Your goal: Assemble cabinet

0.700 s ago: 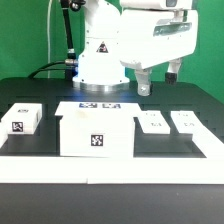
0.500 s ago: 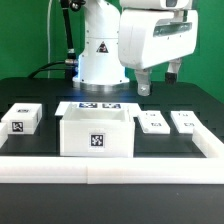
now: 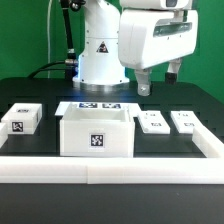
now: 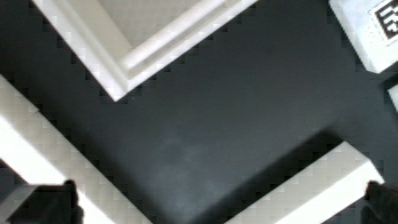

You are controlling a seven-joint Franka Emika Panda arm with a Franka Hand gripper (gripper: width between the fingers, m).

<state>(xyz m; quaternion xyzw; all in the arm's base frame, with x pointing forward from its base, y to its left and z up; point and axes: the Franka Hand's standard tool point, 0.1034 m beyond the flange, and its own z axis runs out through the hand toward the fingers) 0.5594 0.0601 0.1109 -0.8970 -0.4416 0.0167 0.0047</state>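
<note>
Jaws are spread apart with nothing between them, raised well above the surface (image 3: 40, 90) on the exterior view's right. In the wrist view their dark tips are seen at two opposite corners, with white strips and dark surface below them.

The cabinet (image 3: 96, 133) is set upright near the front middle of the surface. Its top is open and one square tag is shown on its front face. Just behind it the marker board (image 3: 98, 105) is laid flat, in front of the white robot base (image 3: 100, 55).

One small tagged panel (image 3: 22, 120) is placed well apart from the cabinet on the exterior view's left. On the exterior view's right, a second panel (image 3: 152, 122) is laid near the cabinet and a third panel (image 3: 184, 121) just beside the second, not touching it. A white rail (image 3: 110, 166) is run along the front edge of the surface.

In the wrist view a white corner (image 4: 143, 45) and part of a tagged piece (image 4: 377, 30) are seen. Which parts they are cannot be told.
</note>
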